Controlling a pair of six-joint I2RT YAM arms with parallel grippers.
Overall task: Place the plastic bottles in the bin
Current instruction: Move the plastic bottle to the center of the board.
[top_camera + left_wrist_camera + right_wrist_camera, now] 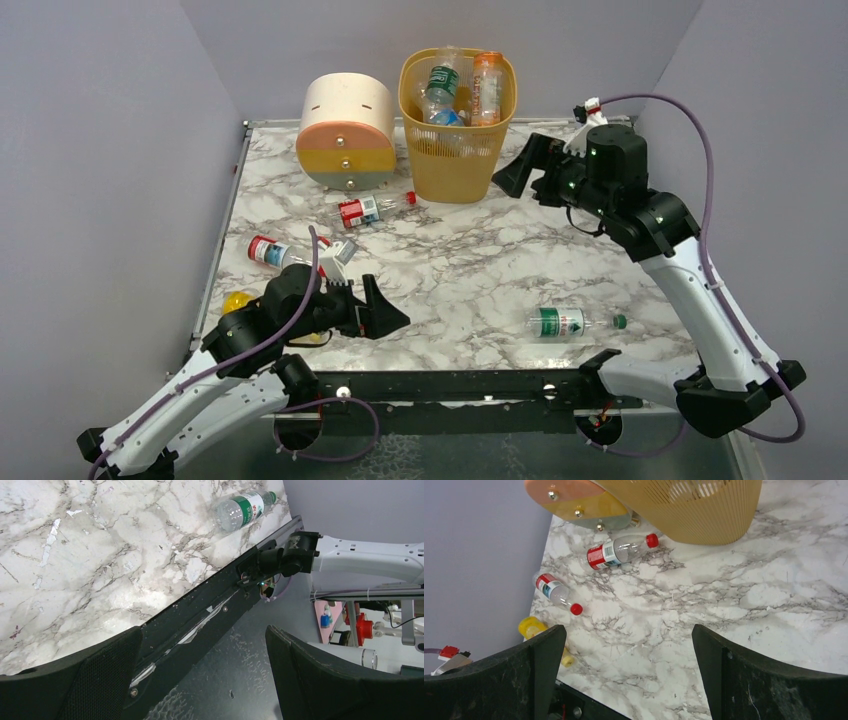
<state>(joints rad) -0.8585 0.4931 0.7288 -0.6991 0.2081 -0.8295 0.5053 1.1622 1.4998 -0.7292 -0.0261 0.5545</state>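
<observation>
Your right hand [527, 168] hung wide open and empty with the bin [455, 165] just in front of it, so a careless swing could have tipped it, spilling the bottles [487, 85] inside

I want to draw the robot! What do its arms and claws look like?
The left arm and right arm have smooth white shells with chunky black joints. A thin purple cable loops along each one. The left gripper and right gripper each have two wide, black, wedge-shaped fingers.

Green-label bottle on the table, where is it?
In the top view, the green-label bottle lies near the table's front-right edge, just beyond the right arm's base.
</observation>
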